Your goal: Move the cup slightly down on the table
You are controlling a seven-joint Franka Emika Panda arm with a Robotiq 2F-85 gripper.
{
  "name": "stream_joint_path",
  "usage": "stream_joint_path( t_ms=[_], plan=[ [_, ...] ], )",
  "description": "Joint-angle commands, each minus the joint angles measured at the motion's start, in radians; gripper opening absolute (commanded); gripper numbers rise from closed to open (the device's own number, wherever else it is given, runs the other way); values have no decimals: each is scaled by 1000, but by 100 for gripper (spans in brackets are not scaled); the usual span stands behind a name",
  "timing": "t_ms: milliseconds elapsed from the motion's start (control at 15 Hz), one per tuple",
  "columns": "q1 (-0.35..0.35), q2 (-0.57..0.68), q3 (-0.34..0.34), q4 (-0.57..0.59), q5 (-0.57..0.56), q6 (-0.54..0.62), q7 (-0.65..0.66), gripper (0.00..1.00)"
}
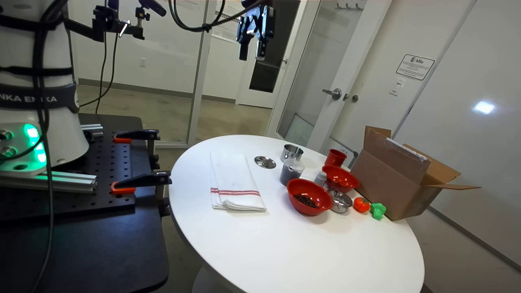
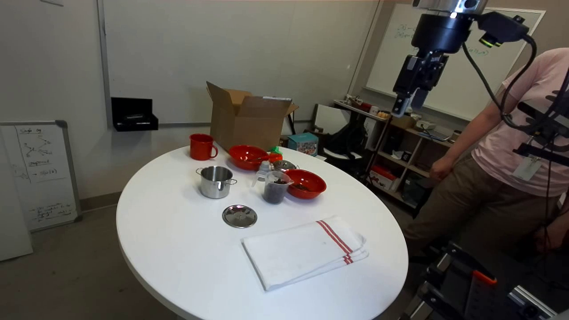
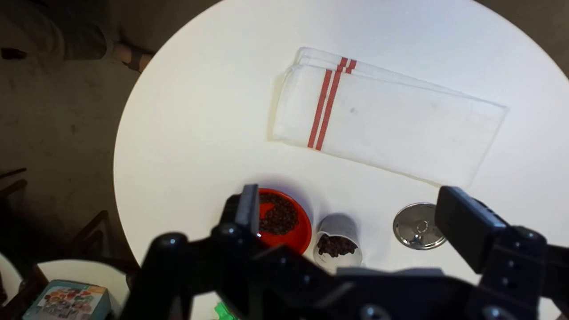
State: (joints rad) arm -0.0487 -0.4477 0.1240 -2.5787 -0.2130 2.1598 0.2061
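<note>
The cup [image 1: 290,174] is a small grey, partly see-through tumbler holding dark beans. It stands upright on the round white table [image 1: 325,256], close to a red bowl, and also shows in an exterior view [image 2: 274,192]. In the wrist view the cup [image 3: 340,226] appears below the open jaws, its lower part covered by the gripper body. My gripper [image 1: 252,51] is open and empty, high above the table and apart from everything. It also shows in an exterior view [image 2: 409,104] and in the wrist view [image 3: 353,213], with its fingers wide apart. The table [image 2: 178,258] shows in all views.
A red bowl of beans [image 1: 311,191] stands beside the cup. A metal pot [image 2: 216,182], metal lid [image 2: 240,217], folded towel [image 2: 302,253], second red bowl [image 2: 242,155] and red mug [image 2: 201,147] are near. A cardboard box [image 1: 397,175] stands at the edge. A person [image 2: 489,146] stands beside the robot.
</note>
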Motion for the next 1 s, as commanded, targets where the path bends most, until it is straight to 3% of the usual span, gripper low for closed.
stream_joint_path(
  t_ms=[0,400,800,867,933],
  plan=[
    [-20,88,-13,27,-60,96,12,100],
    [-47,298,-39,69,-162,308,-10,100],
    [0,501,-83,191,-40,455,-186,100],
    [-1,435,-87,132,-93,426,-114,100],
    [5,462,-91,152,-74,438,-139,100]
  ],
)
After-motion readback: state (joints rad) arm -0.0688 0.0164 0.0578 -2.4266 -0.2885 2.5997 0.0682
